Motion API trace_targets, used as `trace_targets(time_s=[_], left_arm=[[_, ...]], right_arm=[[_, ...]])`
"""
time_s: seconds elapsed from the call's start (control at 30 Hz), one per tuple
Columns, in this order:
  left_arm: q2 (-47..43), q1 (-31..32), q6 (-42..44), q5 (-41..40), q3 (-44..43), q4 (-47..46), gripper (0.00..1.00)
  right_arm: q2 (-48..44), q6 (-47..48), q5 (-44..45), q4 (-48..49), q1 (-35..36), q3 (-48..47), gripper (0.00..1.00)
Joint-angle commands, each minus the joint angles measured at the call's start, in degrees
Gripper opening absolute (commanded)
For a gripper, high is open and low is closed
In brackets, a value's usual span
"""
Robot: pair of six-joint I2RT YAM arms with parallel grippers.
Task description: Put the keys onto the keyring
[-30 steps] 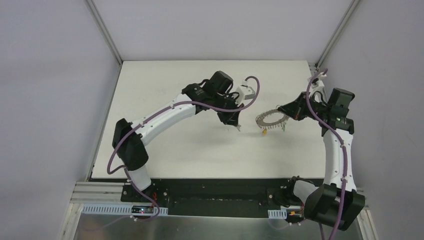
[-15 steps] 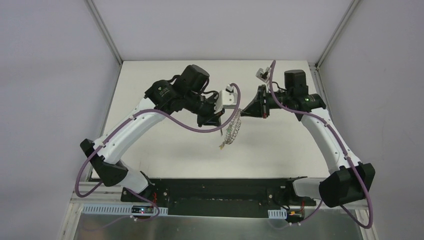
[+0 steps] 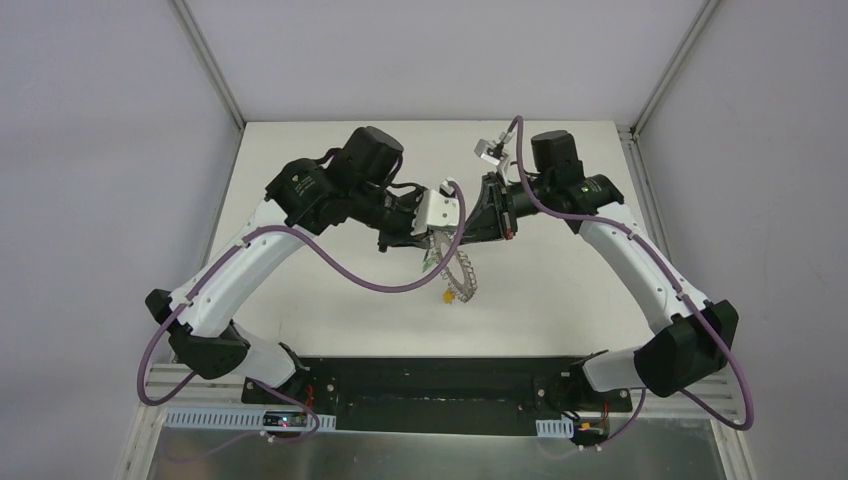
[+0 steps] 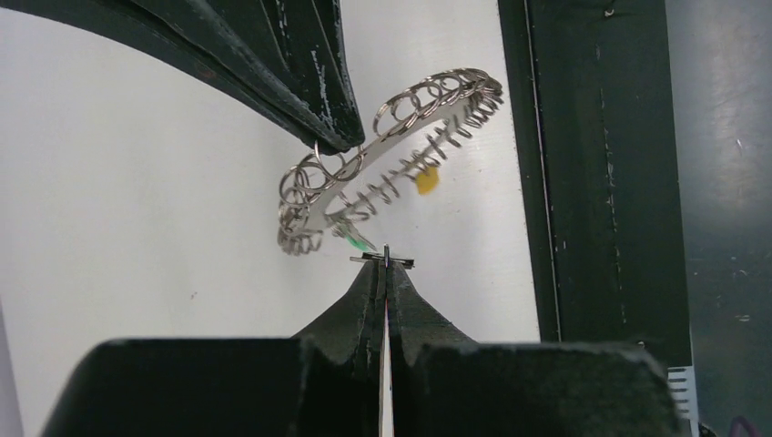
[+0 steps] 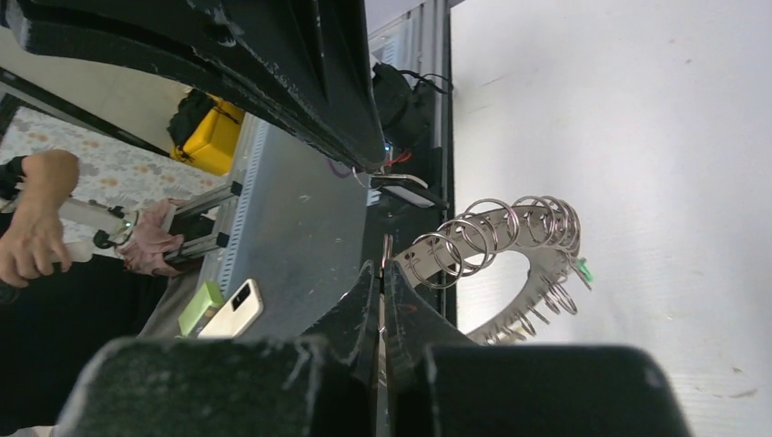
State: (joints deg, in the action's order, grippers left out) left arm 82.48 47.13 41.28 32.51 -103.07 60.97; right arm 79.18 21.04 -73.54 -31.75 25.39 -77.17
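Note:
The keyring (image 3: 462, 272) hangs in the air over the table's middle, a grey loop fringed with wire rings. My right gripper (image 3: 463, 234) is shut on its upper edge; in the right wrist view its tips (image 5: 382, 264) pinch the keyring (image 5: 510, 228) at the band's end. A yellow-orange key (image 3: 447, 297) and a green key (image 3: 427, 262) dangle from it, also seen in the left wrist view as yellow (image 4: 425, 180) and green (image 4: 360, 242). My left gripper (image 4: 386, 264) is shut on a thin silver piece, apparently a key, just below the keyring (image 4: 382, 137). The black key head is hidden.
The black base rail (image 3: 440, 375) runs along the table's near edge and shows in the left wrist view (image 4: 592, 182). Aluminium frame posts (image 3: 205, 60) stand at the back corners. Outside the cell, the right wrist view shows a phone (image 5: 228, 309) and a person's hand (image 5: 36, 237).
Both arms rose higher above the table and came together, then shifted left. The keyring went from hanging well above the table from the right gripper to hanging in the air between both grippers.

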Motion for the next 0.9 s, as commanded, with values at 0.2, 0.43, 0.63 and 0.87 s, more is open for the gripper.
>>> trace_targets(time_s=[0.2, 0.43, 0.63, 0.87], left_arm=[[1.77, -0.58, 0.79, -0.01, -4.52, -0.85, 0.00], [2.29, -0.60, -2.68, -0.65, -3.43, -3.04, 0.00], [2.34, -1.10, -3.99, 1.10, -2.68, -4.10, 0.00], [2.18, -1.08, -2.93, 3.03, -1.90, -3.51, 0.00]], right_arm=[[1.45, -6.56, -8.46, 7.59, 2.79, -0.22, 0.00], [2.16, -8.34, -8.85, 9.72, 3.44, 0.45, 0.00], [2.28, -10.33, -9.03, 12.33, 3.45, 1.72, 0.00], [2.61, -13.44, -9.44, 15.38, 3.53, 2.28, 0.00]])
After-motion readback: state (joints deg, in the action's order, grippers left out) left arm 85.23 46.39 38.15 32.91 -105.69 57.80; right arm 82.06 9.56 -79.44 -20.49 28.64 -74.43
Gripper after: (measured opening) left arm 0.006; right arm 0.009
